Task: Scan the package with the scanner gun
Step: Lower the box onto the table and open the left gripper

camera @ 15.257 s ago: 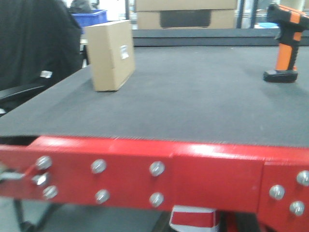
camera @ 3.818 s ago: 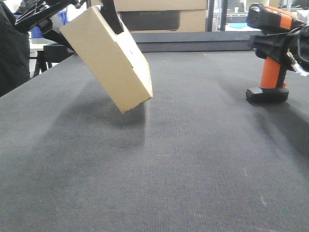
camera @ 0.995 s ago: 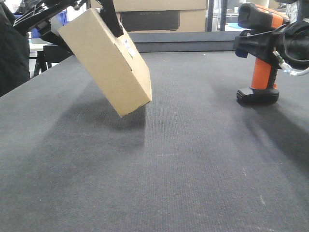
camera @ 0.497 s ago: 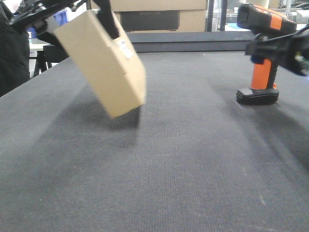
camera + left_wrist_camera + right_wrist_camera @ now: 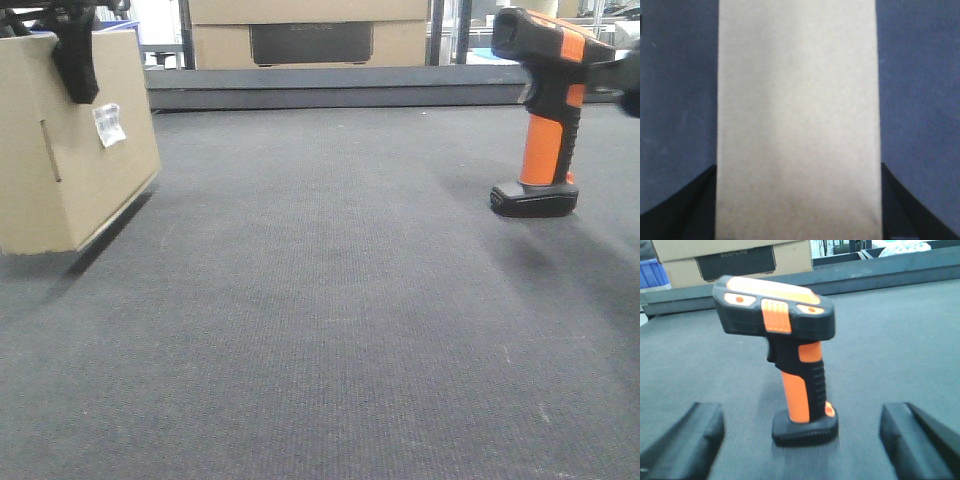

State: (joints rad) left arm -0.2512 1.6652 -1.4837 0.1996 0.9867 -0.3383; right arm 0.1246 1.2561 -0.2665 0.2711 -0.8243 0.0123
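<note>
Dark grey matting covers the table [image 5: 330,300] in front of you, running back to a raised ledge at the far edge. Behind that ledge sits a larger cardboard box [image 5: 310,30] with a dark panel. At the near left you have the package [image 5: 70,150], a plain brown carton held tilted just above the mat, its white label [image 5: 108,124] facing right. Your left gripper [image 5: 799,210] is clenched on the package from above, one black finger [image 5: 76,60] lying down the labelled side. At the far right the scanner gun [image 5: 545,110] stands upright on its black foot. Your right gripper [image 5: 800,440] is released, its jaws spread on either side of the scanner without touching it.
</note>
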